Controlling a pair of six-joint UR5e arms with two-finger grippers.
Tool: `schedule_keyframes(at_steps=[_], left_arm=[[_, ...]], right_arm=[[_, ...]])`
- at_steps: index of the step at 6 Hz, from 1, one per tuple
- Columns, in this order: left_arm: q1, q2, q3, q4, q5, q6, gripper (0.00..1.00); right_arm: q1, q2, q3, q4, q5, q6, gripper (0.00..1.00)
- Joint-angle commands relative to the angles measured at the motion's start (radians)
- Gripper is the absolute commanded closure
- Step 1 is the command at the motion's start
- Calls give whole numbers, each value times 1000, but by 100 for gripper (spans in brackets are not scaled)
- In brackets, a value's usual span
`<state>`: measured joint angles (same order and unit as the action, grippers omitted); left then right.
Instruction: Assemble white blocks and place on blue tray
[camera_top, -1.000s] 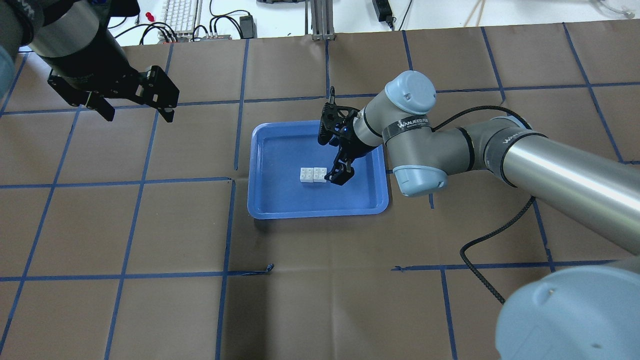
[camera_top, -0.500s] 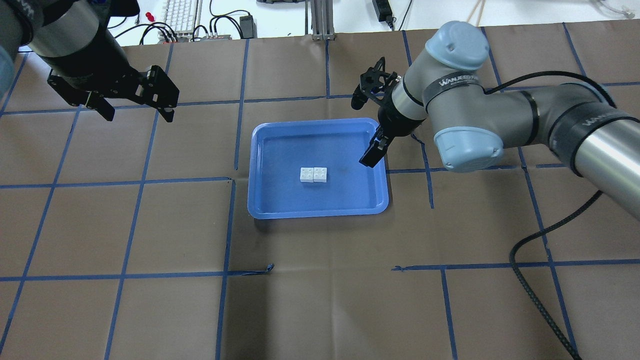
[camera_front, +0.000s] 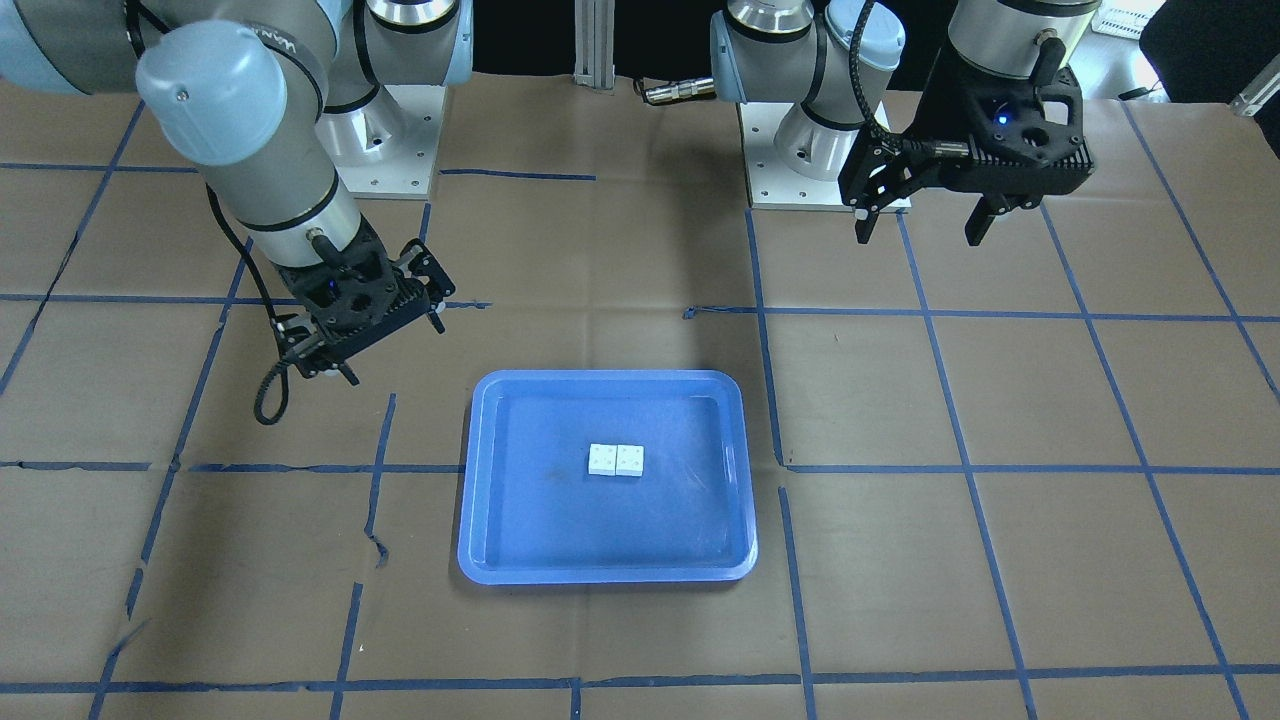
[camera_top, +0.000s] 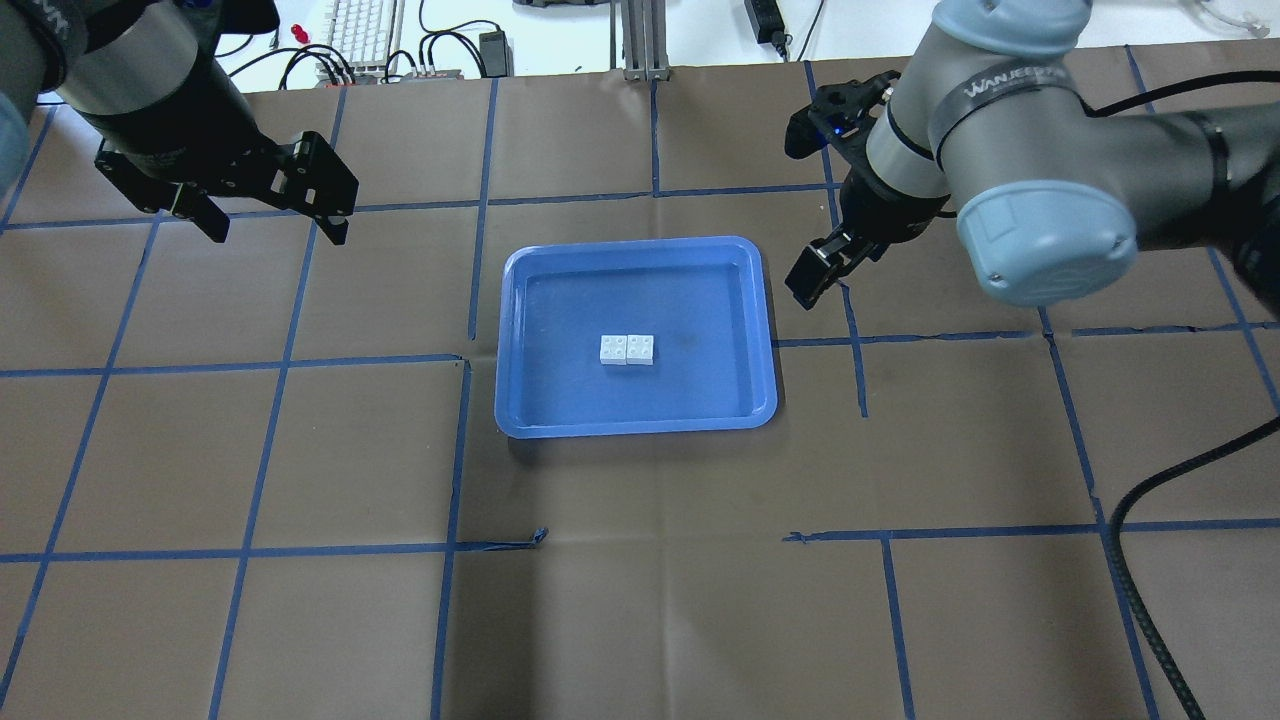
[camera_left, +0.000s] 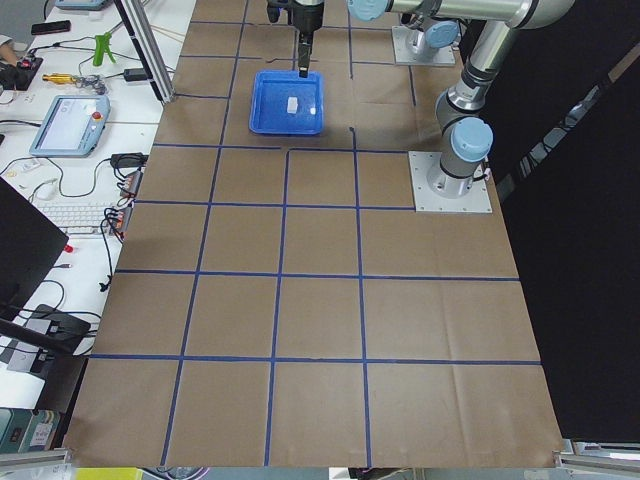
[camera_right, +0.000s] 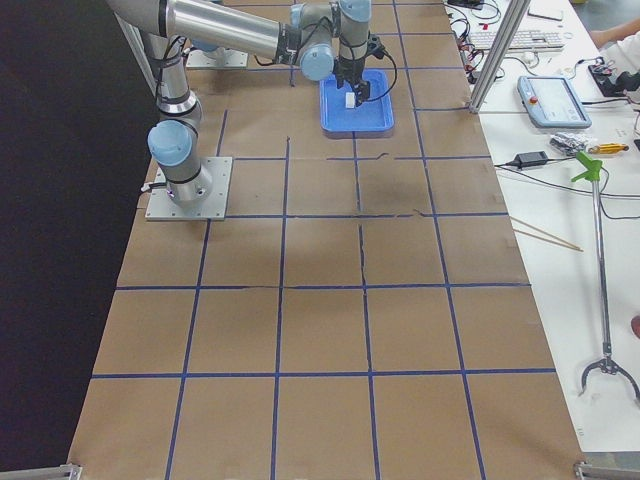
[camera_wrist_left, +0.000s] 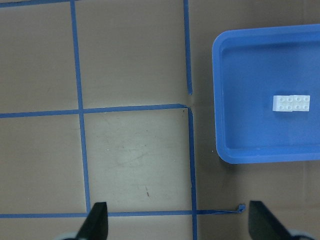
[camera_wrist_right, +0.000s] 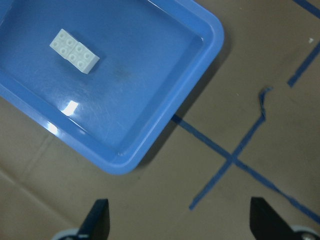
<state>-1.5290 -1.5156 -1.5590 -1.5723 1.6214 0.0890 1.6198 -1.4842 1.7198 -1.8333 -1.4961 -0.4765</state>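
1. Blue tray sits mid-frame on the tabletop.
2. Right hand, spread and empty, hovers beyond its upper-right corner; left hand, spread and empty, hangs farther, upper left.
3. White blocks, joined with the long axis left-right, lie mid-tray, lower-left of the right hand.

Right claw: no longer just beside the white blocks; clear of the blue tray, past its right rim in the overhead view, above bare counter. Right arm: raised and drawn back to the right, wrist off the tray's right rim, whole tray uncovered.
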Motion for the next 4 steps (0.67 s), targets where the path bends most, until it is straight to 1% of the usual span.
schedule_keyframes(at_steps=[1, 2, 3, 4], left_arm=[[1, 0, 1, 0, 0, 0, 0], [1, 0, 1, 0, 0, 0, 0], [1, 0, 1, 0, 0, 0, 0], [1, 0, -1, 0, 0, 0, 0]], right_arm=[[3, -18, -183, 226, -92, 267, 0], [-15, -16, -242, 306, -95, 313, 0], [-47, -18, -256, 325, -89, 356, 0], [-47, -18, -255, 325, -84, 358, 0]])
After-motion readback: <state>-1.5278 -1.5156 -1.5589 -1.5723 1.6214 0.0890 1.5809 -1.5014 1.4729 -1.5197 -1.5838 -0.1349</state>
